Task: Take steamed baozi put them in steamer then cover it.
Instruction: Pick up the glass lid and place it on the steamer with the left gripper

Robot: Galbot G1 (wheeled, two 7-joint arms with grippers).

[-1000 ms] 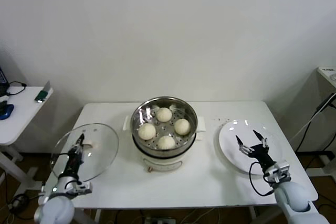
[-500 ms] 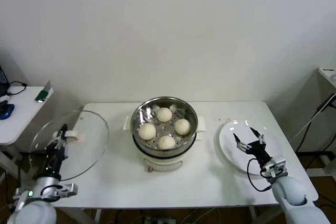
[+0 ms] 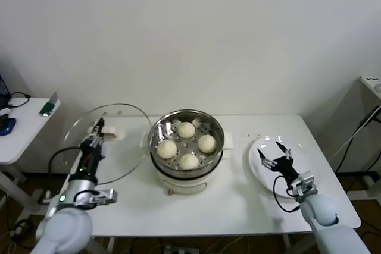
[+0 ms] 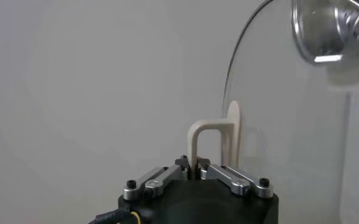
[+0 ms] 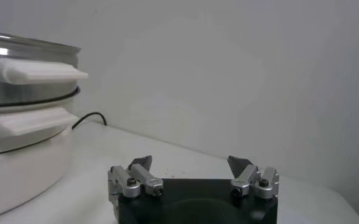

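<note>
- Left gripper (image 3: 95, 134) was clamped on the white handle (image 3: 111, 135) of the one glass cover (image 3: 113, 141), holding it raised and tilted on edge above the table (image 3: 238, 206); the left wrist view showed the jaws pinched tight around the handle's loop.
- Against the frame half a second earlier, the cover had swung inward from over the table's left edge, so its rim now stood just beside the steamer (image 3: 186, 141), to the right of that gripper.
- One steamer sat uncovered at the table's middle, between the two grippers, unmoved.
- Four steamed baozi (image 3: 186, 129) lay inside its basket, in the same spots as before.
- Right gripper (image 3: 271, 150) hovered with jaws spread wide and nothing between them, over the one white plate (image 3: 261, 168); it had drifted slightly toward the steamer since the earlier frames.
</note>
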